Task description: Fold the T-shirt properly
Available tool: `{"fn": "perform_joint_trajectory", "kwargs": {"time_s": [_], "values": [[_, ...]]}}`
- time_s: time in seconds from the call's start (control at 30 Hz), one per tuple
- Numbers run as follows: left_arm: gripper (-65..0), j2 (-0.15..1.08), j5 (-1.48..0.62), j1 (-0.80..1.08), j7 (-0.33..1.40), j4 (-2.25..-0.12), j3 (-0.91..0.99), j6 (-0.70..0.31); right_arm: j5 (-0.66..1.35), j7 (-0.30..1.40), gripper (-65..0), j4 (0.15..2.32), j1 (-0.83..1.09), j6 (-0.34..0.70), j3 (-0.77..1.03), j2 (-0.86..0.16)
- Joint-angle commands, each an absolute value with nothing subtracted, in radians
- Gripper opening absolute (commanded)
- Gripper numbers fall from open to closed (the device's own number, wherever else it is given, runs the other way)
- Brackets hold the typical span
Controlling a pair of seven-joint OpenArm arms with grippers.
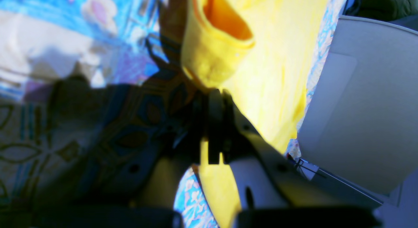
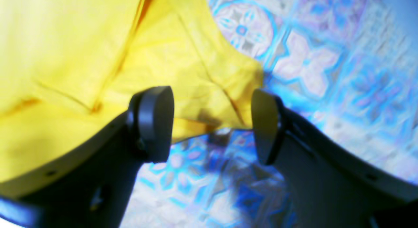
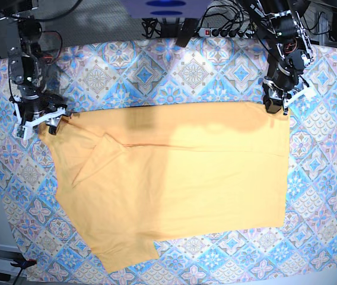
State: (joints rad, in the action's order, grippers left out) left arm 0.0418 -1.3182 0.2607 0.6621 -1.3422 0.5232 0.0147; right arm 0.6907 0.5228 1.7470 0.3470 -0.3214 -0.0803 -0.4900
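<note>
Looking through my left wrist camera, I see my left gripper (image 1: 215,100) pinched tight on a bunched fold of the T-shirt (image 1: 271,68), a soft yellow cotton whose rolled edge gapes open to a darker orange inside. One strip of the same cloth hangs below the jaws. Beside it lies the tablecloth (image 1: 107,35), blue and pink with flower tiles, partly under my own dark shadow. One pale grey panel (image 1: 359,104) fills the right of this view.

Through my right wrist camera, my right gripper (image 2: 212,123) stands wide, its two rounded dark pads apart and holding nothing. The T-shirt (image 2: 81,58), creased with seams, ends in a corner lying between the pads, with tablecloth (image 2: 326,58) beyond.

From the base camera, one T-shirt (image 3: 186,178) is spread flat over the tablecloth (image 3: 156,65), a sleeve folded inward near the image's left. My left gripper (image 3: 274,107) meets the shirt's far corner on the image's right; my right gripper (image 3: 44,122) sits at the opposite far corner. Cables and a power strip (image 3: 222,31) lie at the image's left edge.
</note>
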Motion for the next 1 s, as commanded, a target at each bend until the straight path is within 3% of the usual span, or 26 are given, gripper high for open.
{"fn": "perform_joint_trajectory", "kwargs": {"time_s": [0.0, 0.27, 0.53, 0.97], "values": [[-65.0, 0.05, -1.334, 0.257, 0.662, -1.362, 0.526, 0.001, 0.734, 0.527, -29.3, 1.764, 0.341, -0.312, -0.053, -0.503], [-65.0, 0.05, -1.334, 0.259, 0.662, -1.362, 0.526, 0.001, 1.07, 0.71, -29.3, 1.718, 0.337, -0.189, 0.122, -0.427], [-65.0, 0.05, -1.333, 0.257, 0.662, -1.362, 0.526, 0.001, 1.106, 0.866, -29.3, 1.529, 0.295, -0.051, 0.32, -0.294], [-65.0, 0.05, -1.333, 0.255, 0.662, -1.362, 0.526, 0.001, 1.104, 0.866, -29.3, 1.33, 0.177, -0.036, 0.328, -0.291]]}}
